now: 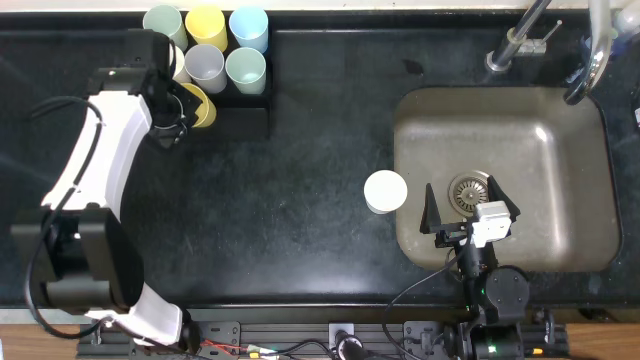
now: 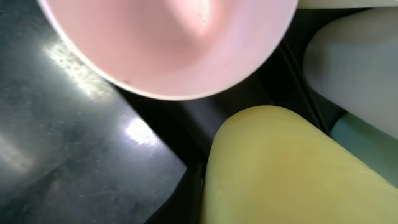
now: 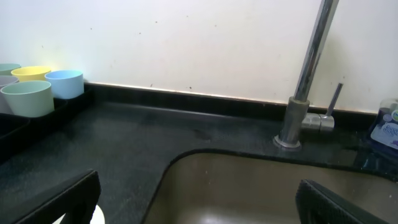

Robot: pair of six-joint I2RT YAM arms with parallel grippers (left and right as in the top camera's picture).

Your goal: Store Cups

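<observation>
Yellow cup [image 1: 199,105] tilted beside black rack [image 1: 246,112], white cup [image 1: 385,191] standing by sink [image 1: 560,150]

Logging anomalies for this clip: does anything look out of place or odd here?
One white cup stands alone on the counter beside the sink rim, far from the tray holding the other cups. Nothing looks spilled or damaged.

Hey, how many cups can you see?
8. In the black rack: pale green cup, yellow cup, blue cup, grey cup, mint cup. Second yellow cup and pink cup by the left arm. White cup beside the sink. Others may be hidden.
</observation>
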